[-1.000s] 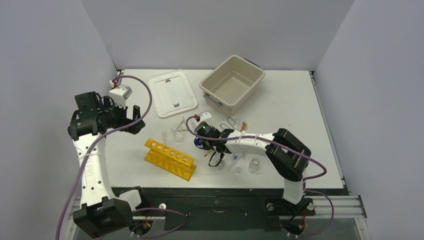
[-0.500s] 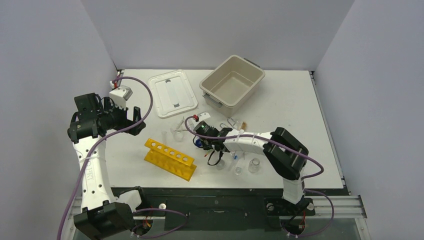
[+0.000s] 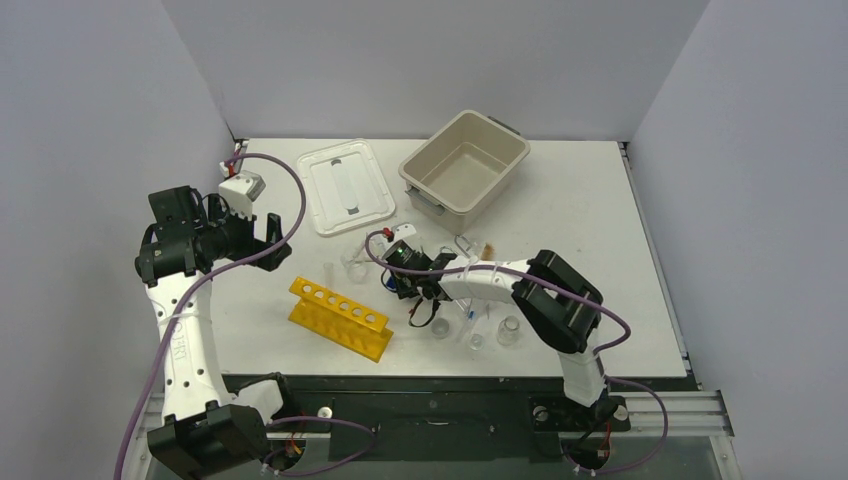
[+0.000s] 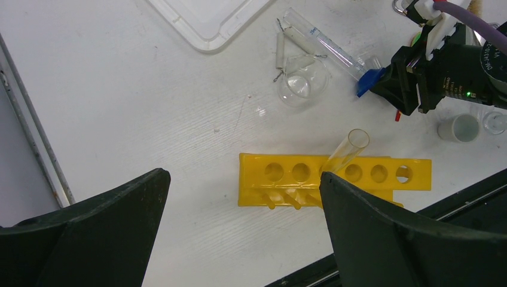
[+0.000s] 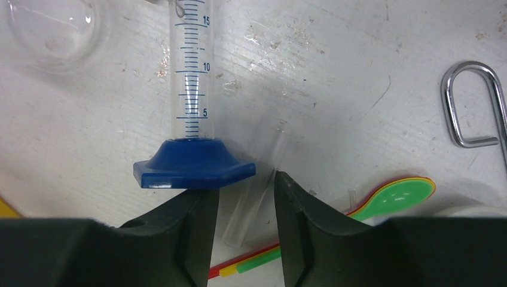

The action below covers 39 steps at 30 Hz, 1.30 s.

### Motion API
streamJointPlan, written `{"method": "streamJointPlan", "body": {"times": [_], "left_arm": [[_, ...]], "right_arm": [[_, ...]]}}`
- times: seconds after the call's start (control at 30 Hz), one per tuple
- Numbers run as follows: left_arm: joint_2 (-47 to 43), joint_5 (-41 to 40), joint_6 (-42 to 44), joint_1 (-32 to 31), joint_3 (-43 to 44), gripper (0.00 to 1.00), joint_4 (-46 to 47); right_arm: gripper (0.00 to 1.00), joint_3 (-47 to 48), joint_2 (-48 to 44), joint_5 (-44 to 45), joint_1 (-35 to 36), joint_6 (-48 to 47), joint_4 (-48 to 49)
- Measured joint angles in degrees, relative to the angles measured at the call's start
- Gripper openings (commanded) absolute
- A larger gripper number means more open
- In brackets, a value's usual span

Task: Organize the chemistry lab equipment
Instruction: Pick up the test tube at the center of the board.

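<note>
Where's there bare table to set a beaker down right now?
Free: the table on its right side, beside the beige tub and beyond the right arm; also the strip left of the yellow rack. Crowded: between rack and right end effector, around the cylinder, dish and spatulas.

White table (image 3: 600, 200), surface scuffed. Far side: white lid (image 3: 345, 187), beige tub (image 3: 465, 162) beside it. Middle: graduated cylinder (image 5: 191, 72) lying flat, blue base; glass dish (image 4: 302, 84) near; metal tongs (image 5: 475, 104); coloured spatulas (image 5: 394, 194). Near edge: yellow rack (image 3: 340, 318), small beakers (image 3: 508, 330).
</note>
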Motion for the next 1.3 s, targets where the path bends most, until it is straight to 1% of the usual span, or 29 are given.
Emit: {"method": "streamJointPlan", "body": {"times": [0.07,0.17,0.27,0.37,0.53,0.57,0.77,0.87,1.0,1.17,1.27,1.3], "left_arm": [[0.00,0.00,-0.02,0.00,0.00,0.97,0.00],[0.00,0.00,-0.02,0.00,0.00,0.97,0.00],[0.00,0.00,-0.04,0.00,0.00,0.96,0.00],[0.00,0.00,-0.04,0.00,0.00,0.97,0.00],[0.00,0.02,-0.07,0.00,0.00,0.97,0.00],[0.00,0.07,-0.07,0.00,0.00,0.97,0.00],[0.00,0.85,-0.26,0.00,0.02,0.97,-0.02],[0.00,2.01,-0.63,0.00,0.04,0.97,-0.04],[0.00,4.52,-1.81,-0.02,0.17,0.97,-0.11],[-0.04,10.64,-3.48,-0.15,0.22,0.97,0.02],[-0.39,15.37,-5.40,-0.68,0.22,0.97,0.55],[-0.66,17.11,-6.21,-1.05,0.22,0.97,1.01]], "right_arm": [[0.37,-0.48,-0.07,-0.07,0.00,0.15,0.28],[0.31,-0.96,-0.24,-0.11,0.00,0.15,0.90],[0.23,-1.27,-0.42,0.04,-0.02,0.13,1.11],[0.18,-1.38,-0.50,0.02,-0.33,0.13,1.09],[0.02,-2.49,-1.42,0.02,-0.57,0.02,0.94],[0.01,-2.71,-1.64,0.00,-0.66,-0.02,0.79],[0.00,-4.63,-5.64,0.15,-1.77,-0.28,-1.51],[0.00,-5.07,-9.62,0.68,-2.21,-0.28,-2.75],[0.00,-5.20,-17.29,1.03,-2.25,-0.28,-3.17],[0.00,-6.34,-27.15,0.07,-1.51,-0.31,0.70],[0.00,-6.38,-31.26,-0.13,1.22,-0.66,5.51],[0.00,-6.38,-32.28,0.02,3.17,-1.01,8.28]]}}
